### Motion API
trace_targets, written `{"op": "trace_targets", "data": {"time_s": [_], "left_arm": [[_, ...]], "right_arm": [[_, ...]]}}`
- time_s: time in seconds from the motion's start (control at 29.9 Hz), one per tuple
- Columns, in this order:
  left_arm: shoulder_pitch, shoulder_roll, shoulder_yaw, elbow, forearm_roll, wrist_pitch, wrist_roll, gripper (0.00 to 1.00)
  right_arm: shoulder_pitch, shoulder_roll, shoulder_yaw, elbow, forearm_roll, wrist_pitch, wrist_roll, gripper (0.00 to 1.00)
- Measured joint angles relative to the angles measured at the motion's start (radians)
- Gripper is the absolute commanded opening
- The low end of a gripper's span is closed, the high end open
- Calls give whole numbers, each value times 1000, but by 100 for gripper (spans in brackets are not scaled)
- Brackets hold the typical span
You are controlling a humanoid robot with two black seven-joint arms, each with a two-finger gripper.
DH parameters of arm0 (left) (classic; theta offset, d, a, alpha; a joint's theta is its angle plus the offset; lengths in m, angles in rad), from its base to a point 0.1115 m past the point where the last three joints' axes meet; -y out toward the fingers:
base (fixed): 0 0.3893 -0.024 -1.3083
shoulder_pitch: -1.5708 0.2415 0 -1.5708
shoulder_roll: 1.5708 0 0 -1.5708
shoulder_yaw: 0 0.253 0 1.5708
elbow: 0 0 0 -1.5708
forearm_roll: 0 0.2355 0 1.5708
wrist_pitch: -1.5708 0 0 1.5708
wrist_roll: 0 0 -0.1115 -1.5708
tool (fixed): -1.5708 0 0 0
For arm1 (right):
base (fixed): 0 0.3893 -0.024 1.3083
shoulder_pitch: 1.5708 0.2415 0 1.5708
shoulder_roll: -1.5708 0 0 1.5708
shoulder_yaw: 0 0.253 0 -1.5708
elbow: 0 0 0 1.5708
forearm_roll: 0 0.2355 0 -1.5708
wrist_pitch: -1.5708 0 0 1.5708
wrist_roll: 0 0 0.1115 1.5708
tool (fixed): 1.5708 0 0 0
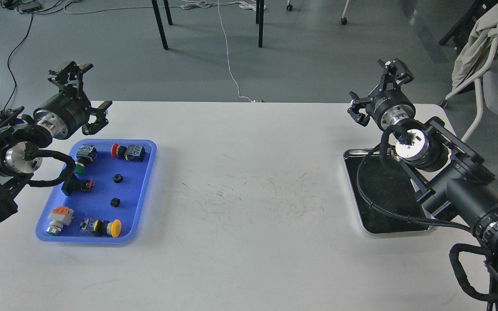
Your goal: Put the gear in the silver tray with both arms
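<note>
The two small black gears [117, 178] lie on the floor of the blue tray [145, 181], one near its middle and the second [115, 201] just below it toward 6 o'clock; they are apart from each other and nothing touches them. Around them in the same tray I see several push-button switches: a red-capped one [129, 152] at 12 o'clock from the gears, a green-capped one [82, 159] at 10 o'clock, a black one with a red end [76, 185] at 9 o'clock, a yellow-capped one [102, 227] at 6 o'clock, and a grey and orange one [58, 218] at 7 o'clock. My left gripper [88, 93] hangs above the table at 11 o'clock from the blue tray, with its fingers spread wide and nothing between them. The silver tray [355, 198] is far to 3 o'clock, at the right side of the white table [249, 194], and my right arm covers part of its dark bottom. My right gripper [376, 88] is raised at 12 o'clock from the silver tray, also with fingers wide apart and holding nothing. On the table surface between the two trays there are faint dark scratches.
</note>
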Motion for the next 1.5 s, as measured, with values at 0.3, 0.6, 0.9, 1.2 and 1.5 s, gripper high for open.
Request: {"op": "trace_targets", "data": {"time_s": [0.3, 0.6, 0.9, 1.2, 1.5], "left_arm": [[1, 2, 0, -7, 11, -7, 0, 99], [-2, 3, 0, -1, 11, -3, 3, 99], [-3, 3, 0, 0, 11, -1, 7, 99], [-7, 2, 0, -1, 12, -2, 7, 99], [-7, 2, 0, -1, 12, -2, 7, 99]], "right_arm": [[0, 1, 0, 0, 0, 0, 0, 99], [-2, 1, 0, 0, 0, -2, 0, 99], [-3, 2, 2, 0, 0, -2, 0, 99], [-2, 2, 2, 0, 0, -2, 0, 99], [-1, 2, 2, 0, 0, -2, 0, 99]]}}
